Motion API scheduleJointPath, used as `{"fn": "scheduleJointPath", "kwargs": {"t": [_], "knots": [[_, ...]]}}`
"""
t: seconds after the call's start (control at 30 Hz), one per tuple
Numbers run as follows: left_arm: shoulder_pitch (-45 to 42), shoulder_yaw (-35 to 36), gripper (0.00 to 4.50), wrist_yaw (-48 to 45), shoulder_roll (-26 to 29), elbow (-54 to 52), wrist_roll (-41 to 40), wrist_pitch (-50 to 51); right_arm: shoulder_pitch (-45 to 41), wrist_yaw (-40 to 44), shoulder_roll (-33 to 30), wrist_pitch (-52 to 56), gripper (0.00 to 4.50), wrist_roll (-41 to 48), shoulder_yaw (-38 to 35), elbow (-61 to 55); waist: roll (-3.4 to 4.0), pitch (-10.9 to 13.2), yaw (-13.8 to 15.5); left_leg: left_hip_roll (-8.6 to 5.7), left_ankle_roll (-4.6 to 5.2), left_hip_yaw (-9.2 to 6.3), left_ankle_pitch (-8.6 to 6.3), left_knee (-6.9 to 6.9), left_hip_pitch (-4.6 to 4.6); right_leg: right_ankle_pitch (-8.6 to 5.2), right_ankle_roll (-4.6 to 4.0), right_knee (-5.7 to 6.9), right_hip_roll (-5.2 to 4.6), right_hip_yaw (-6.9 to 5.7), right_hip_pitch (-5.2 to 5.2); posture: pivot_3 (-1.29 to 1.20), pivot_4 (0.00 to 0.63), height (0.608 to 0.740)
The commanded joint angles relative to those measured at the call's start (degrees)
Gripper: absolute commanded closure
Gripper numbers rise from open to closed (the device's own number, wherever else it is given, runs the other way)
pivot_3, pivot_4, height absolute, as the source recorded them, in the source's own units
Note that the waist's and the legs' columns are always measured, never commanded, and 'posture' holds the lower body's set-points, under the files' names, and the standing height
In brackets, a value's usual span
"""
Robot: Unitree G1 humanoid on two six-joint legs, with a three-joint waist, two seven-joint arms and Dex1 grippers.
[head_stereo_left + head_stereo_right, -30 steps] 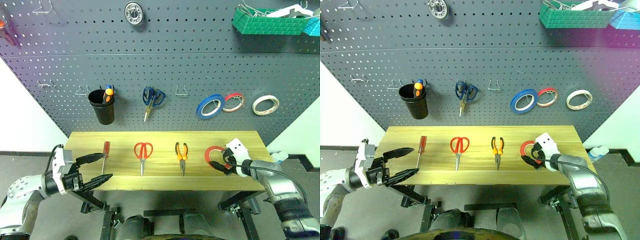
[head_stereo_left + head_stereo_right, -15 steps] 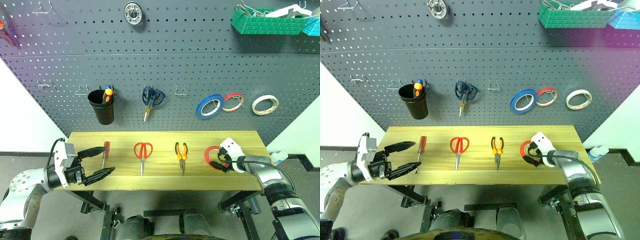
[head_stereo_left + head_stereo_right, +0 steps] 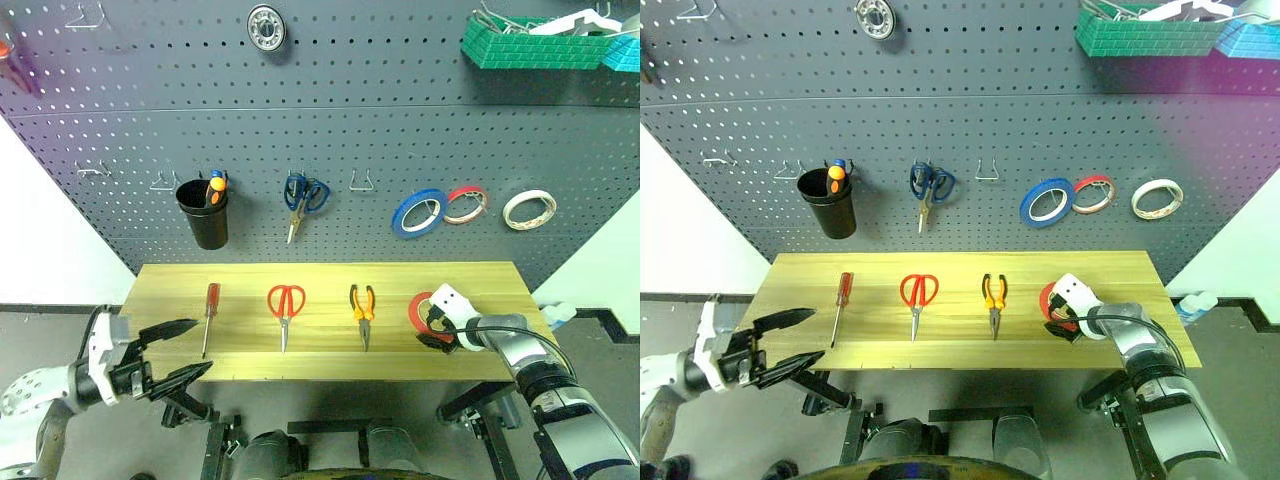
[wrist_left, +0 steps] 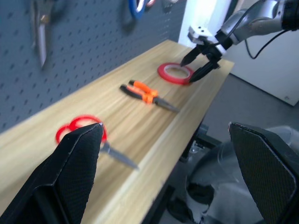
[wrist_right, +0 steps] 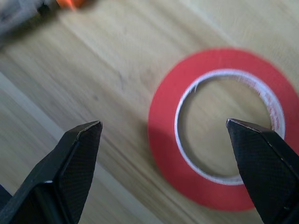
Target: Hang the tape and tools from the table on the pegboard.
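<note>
Red-orange tape (image 5: pixel 219 128): lay flat on the table's (image 3: pixel 320 355) right part, about midway front to back.
Handling: probably light, thin and stiff; pinch through the rim.
Right gripper (image 3: pixel 434 325): released, poised over it.
Left gripper (image 3: pixel 178 350): released, off the left front corner.

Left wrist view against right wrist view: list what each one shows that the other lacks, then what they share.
Left wrist view alone: the red-handled scissors, the full pliers, the pegboard, and the open right gripper poised over the tape, not gripping it; the open left gripper frames the scene.

Right wrist view alone: a close look down on the tape's white inner rim and the wood inside the ring.

Both: the tape lying flat on the table, and the right gripper's spread fingers.
</note>
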Motion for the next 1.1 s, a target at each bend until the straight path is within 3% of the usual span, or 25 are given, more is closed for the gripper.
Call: {"fn": "scheduleJointPath", "kwargs": {"t": [0.03,0.27,0.37,0.4,0.5,0.73,1.07,1.1], "knots": [[-0.38,2.35,0.00,-3.55,0.53,3.63,-0.59,-4.25,-3.23,-0.97,0.82,-1.34,0.05,-1.53,0.54,2.25,0.00,0.00,-0.01,0.00,0.00,0.00,0.00,0.01,0.00,0.00,0.00,0.00,-0.01,0.00,0.01,-0.11,0.000,0.740],[-1.56,0.42,0.00,-1.13,-0.46,1.78,0.21,-4.36,-5.28,-0.48,1.78,-1.49,0.05,-2.76,1.00,6.23,-0.05,-0.04,0.27,0.00,0.00,0.00,0.00,0.01,0.00,0.02,-0.03,0.01,-0.02,0.00,0.02,-0.10,0.000,0.740],[-1.84,0.04,0.00,0.26,-0.59,0.61,0.30,-3.74,-5.53,-0.19,2.14,-0.98,0.59,-2.76,0.86,7.04,-0.06,-0.05,0.20,0.00,0.00,0.00,0.00,0.01,0.00,0.03,-0.02,0.01,-0.02,0.00,0.04,-0.10,0.000,0.740],[-1.89,-0.02,0.00,0.54,-0.60,0.40,0.30,-3.63,-5.78,-0.46,2.30,-0.89,0.59,-2.84,0.77,7.64,-0.05,-0.05,0.14,0.00,0.00,0.00,0.00,0.01,0.00,0.03,-0.02,0.03,-0.02,0.00,0.04,-0.10,0.000,0.740],[-2.14,-0.08,0.00,0.98,-0.70,0.36,0.35,-3.91,-6.13,-0.82,2.47,-1.08,1.28,-3.51,1.02,8.87,-0.01,-0.07,-0.01,-0.01,0.00,0.00,0.00,0.00,0.02,0.03,-0.02,0.07,0.00,0.01,0.03,-0.10,0.000,0.740],[-1.68,0.07,0.00,0.97,-0.81,-0.41,0.09,-4.48,-5.94,-1.85,2.18,-1.57,3.64,-5.41,1.74,9.85,-0.05,-0.09,0.01,0.00,-0.01,0.00,0.01,0.02,0.04,0.03,-0.02,0.10,0.00,0.01,0.03,-0.11,0.000,0.740],[-1.28,0.37,0.00,1.15,-0.61,-1.44,-0.28,-4.15,-6.05,-2.29,1.77,-2.90,3.64,-7.37,2.74,9.12,-0.12,-0.15,0.02,0.00,-0.01,0.00,0.01,0.03,0.11,0.04,-0.04,0.11,0.00,0.01,0.11,-0.11,0.000,0.740],[-1.26,0.35,0.00,1.16,-0.60,-1.46,-0.27,-4.13,-6.09,-2.60,1.72,-2.93,3.11,-7.54,2.78,9.10,-0.11,-0.15,0.02,0.00,-0.01,0.00,0.01,0.03,0.11,0.04,-0.04,0.11,0.00,0.01,0.11,-0.11,0.000,0.740]]}}
